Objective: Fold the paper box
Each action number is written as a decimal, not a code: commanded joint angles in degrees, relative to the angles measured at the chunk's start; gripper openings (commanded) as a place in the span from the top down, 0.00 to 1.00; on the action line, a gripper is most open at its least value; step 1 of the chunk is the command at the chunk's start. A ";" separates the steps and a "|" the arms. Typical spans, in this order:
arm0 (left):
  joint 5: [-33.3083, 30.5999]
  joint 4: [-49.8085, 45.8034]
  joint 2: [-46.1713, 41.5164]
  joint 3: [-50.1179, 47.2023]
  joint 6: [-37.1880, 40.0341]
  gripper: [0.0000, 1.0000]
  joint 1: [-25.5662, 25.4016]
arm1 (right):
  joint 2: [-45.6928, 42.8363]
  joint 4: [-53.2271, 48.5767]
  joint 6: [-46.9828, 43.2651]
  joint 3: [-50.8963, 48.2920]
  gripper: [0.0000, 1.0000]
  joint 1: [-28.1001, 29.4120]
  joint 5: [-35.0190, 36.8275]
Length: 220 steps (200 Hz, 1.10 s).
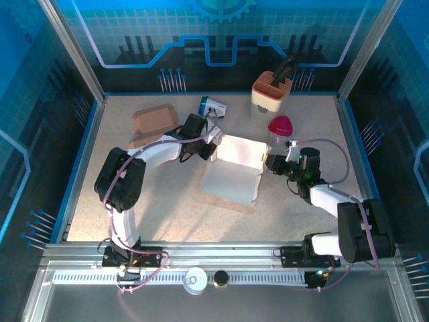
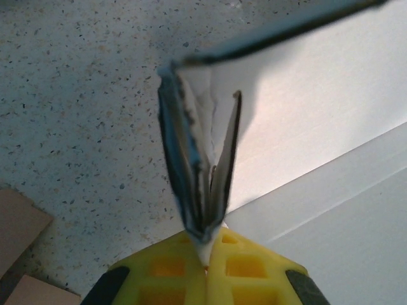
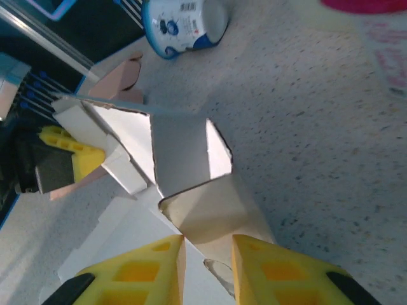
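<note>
The white paper box (image 1: pixel 231 176) lies half-formed in the middle of the table, its back wall raised. My left gripper (image 1: pixel 213 149) is at its back left corner. In the left wrist view this gripper (image 2: pixel 206 251) is shut on a pinched, folded corner flap of the box (image 2: pixel 203 152). My right gripper (image 1: pixel 268 163) is at the box's right side. In the right wrist view its yellow jaws (image 3: pixel 208 254) stand apart, with a folded side flap (image 3: pixel 210 213) reaching in between them. The left gripper's yellow fingers (image 3: pixel 73 159) show across the box.
Brown cardboard boxes (image 1: pixel 154 119) lie at the back left. A blue and white container (image 1: pixel 213 106) lies on its side behind the box. A beige holder (image 1: pixel 271 94) and a clear cup with a pink lid (image 1: pixel 280 129) stand at the back right. Blue walls enclose the table.
</note>
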 commanded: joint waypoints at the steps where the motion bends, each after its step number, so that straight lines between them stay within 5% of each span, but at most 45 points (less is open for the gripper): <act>1: 4.37 -4.34 0.64 0.88 -1.17 1.00 1.57 | 1.35 7.36 2.95 -2.32 0.74 -3.23 -4.86; 41: 6.22 -6.80 2.22 2.99 -1.14 1.00 2.23 | 9.55 18.18 6.56 -2.83 0.74 -3.50 -9.91; 99: 6.00 -8.55 3.46 4.82 -0.83 1.00 2.37 | 11.56 29.30 7.79 -8.19 0.71 -0.91 -8.15; 220: 5.33 -8.84 3.74 5.25 -0.73 1.00 2.38 | -0.54 21.96 3.38 -12.21 0.61 2.71 -1.55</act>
